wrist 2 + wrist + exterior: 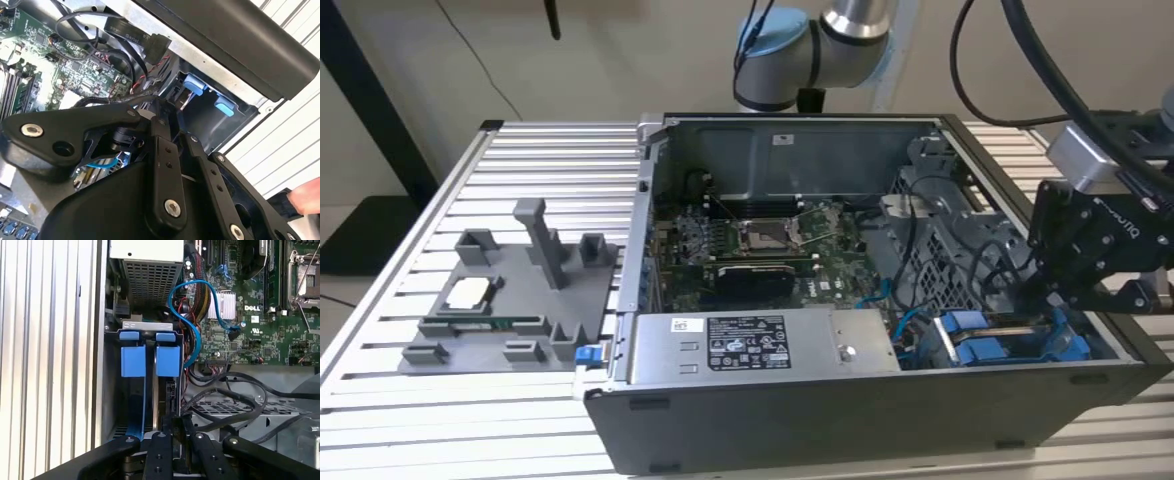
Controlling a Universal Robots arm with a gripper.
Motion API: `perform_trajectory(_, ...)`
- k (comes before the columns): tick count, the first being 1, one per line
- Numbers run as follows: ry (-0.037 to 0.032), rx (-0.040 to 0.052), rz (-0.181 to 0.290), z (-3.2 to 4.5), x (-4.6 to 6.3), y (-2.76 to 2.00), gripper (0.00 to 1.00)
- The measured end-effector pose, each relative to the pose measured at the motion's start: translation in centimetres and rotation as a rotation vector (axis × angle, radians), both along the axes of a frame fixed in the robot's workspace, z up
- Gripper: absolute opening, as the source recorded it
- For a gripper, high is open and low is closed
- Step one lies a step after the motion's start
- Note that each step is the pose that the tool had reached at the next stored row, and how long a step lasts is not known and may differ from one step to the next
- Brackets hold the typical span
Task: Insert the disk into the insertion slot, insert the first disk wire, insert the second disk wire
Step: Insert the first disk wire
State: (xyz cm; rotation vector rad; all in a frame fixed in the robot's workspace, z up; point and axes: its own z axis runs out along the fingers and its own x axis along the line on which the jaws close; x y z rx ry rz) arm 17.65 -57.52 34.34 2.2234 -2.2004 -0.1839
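- Grey plastic fixture (507,310) lies well off to the exterior view's left of the power-supply box (761,345). It plays no part here, since the work is all on the box's other side.
- Just to the exterior view's right of the power-supply box, in the case corner, stands the insertion slot (114,410). Its two blue clips (150,360) are at the end nearer the box.
- The disk (140,405) looks seated on edge in that slot: in the first wrist view its blue frame rail runs the length of the bay, away from the power-supply box. I judge the step in hand to be a wire one, not the disk itself.
- To do it well:
  - hold any connector square to the disk's end;
  - press straight along the slot's length with no twist;
  - keep the loose black cables (225,405) and the blue cable (192,315), both beside the slot and beyond the power-supply box, out from under the tips so none gets trapped.
- Furthest to the exterior view's right of the power-supply box, the gripper (176,422) hangs over the slot's end opposite the clips.
- Its fingers (161,445) are drawn almost together. Something thin and dark sits at their tips, and I cannot tell whether it is a connector they pinch or part of the bay.
- The disk lies straight ahead of the jaws and in line with them. Its near end is at the tips and its clipped end is towards the power-supply box. I cannot tell whether tips and disk touch.
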Motion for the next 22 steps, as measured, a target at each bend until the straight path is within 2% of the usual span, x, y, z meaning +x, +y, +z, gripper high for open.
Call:
perform_trajectory(11,0.0000,0.0001,0.000,-0.41,0.19,-0.01,0.19)
perform_trajectory(18,-0.0002,0.0067,0.000,-0.49,0.20,0.00,0.19)
perform_trajectory(22,-0.0002,0.0067,0.000,-0.58,0.19,-0.01,0.19)
